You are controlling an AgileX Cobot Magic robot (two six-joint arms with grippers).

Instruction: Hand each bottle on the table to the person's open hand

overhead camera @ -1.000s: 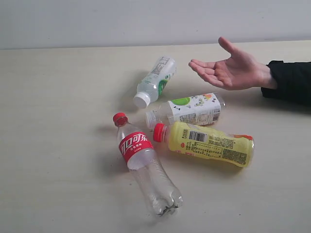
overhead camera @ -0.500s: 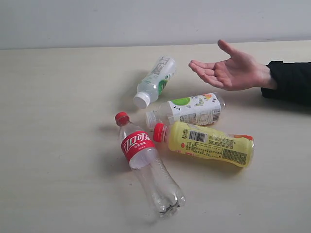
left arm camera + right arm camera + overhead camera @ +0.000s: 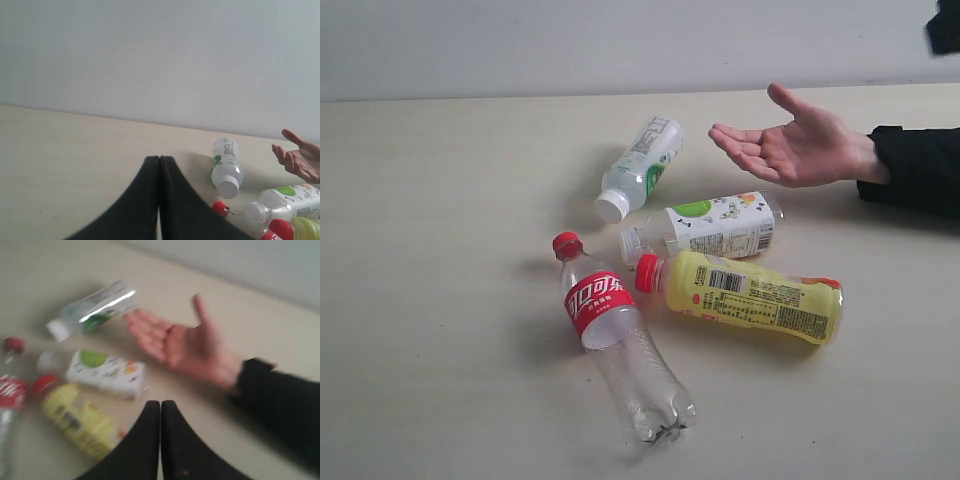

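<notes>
Pale table (image 3: 430, 380) still holds all 4 bottles (image 3: 750, 298), left of the person's open hand (image 3: 790, 145). My right arm (image 3: 946, 28) just swung in far right. My right gripper (image 3: 160, 412) and left gripper (image 3: 159, 167) are closed and empty, so nothing is handed over yet.

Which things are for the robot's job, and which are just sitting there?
For the job: clear plastic bottle with red cap and label; yellow plastic bottle with red cap; white-capped clear bottle with green-white label; clear bottle with cartoon white-green label; person's bare open hand; pale beige tabletop.
Just there: plain grey wall; black sleeve.
</notes>
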